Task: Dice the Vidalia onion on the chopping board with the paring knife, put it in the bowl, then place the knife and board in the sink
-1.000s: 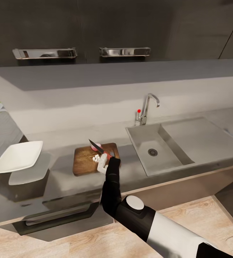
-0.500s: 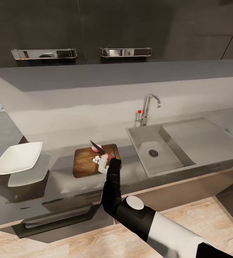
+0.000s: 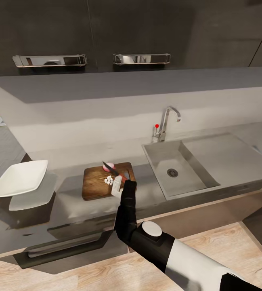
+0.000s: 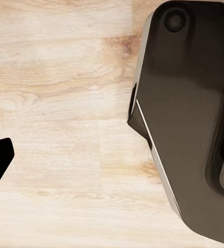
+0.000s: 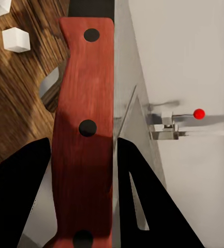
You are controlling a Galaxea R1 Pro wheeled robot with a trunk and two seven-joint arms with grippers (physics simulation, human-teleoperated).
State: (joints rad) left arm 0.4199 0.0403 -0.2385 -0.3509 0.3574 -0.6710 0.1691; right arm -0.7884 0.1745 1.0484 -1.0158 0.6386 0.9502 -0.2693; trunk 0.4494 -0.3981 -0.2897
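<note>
The dark wood chopping board (image 3: 94,184) lies on the grey countertop (image 3: 70,202), left of the sink (image 3: 195,155). A pinkish piece of Vidalia onion (image 3: 111,165) sits at the board's far edge, and several white diced cubes (image 3: 107,180) lie near its middle. My right gripper (image 3: 118,185) is shut on the paring knife (image 3: 114,170), whose dark blade angles over the onion piece. In the right wrist view the red handle (image 5: 84,129) runs between my dark fingers (image 5: 18,201), with the board (image 5: 18,98) and cubes (image 5: 16,40) beyond. The white bowl (image 3: 19,178) stands at the left. My left gripper (image 4: 112,168) hangs open above the floor.
The chrome tap (image 3: 166,121) with its red knob (image 3: 156,125) stands behind the basin, with the drainboard (image 3: 227,155) to its right. Dark cabinets with steel handles (image 3: 141,58) hang above. A dark part of my own body (image 4: 189,124) shows over the wood floor (image 4: 55,88).
The knife blade has dropped slightly and shifted right toward the onion piece. The head camera shifted a little at first. Board, bowl and cubes have stayed put.
</note>
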